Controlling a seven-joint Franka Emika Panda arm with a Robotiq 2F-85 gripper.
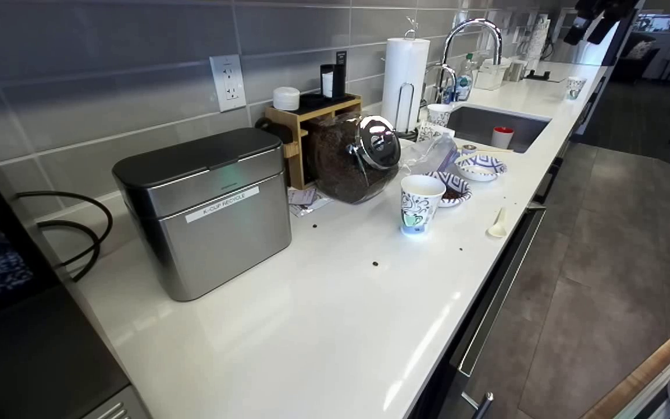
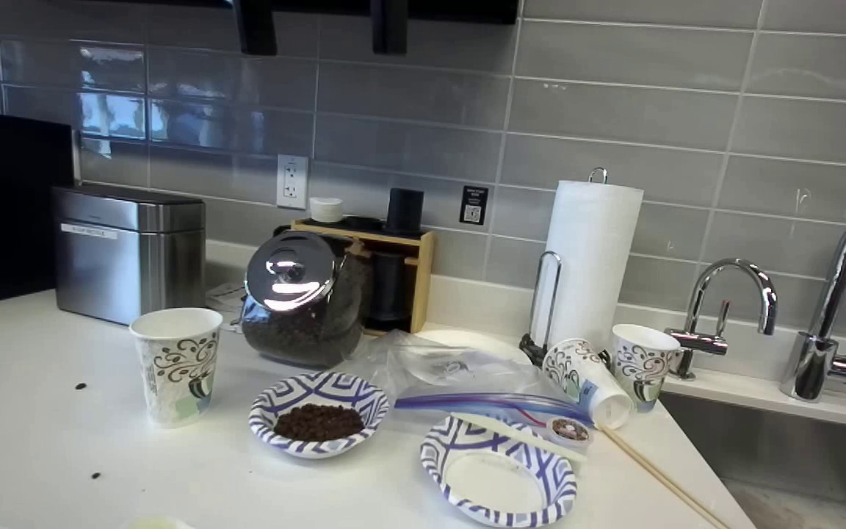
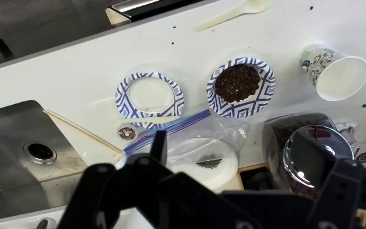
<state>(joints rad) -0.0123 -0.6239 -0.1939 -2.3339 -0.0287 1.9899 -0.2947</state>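
Gaping wide, the gripper [image 2: 322, 50] hangs high (only the wrist view shows the sink drain [image 3: 40, 151]).

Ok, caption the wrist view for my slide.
Open fingers above a white counter: patterned bowl of coffee beans, paper cup nearby.

I read "K-CUP RECYCLE" on the steel bin [image 1: 230, 244], QR code [image 2: 473, 214] on black wall sign [image 2: 474, 205], print too small
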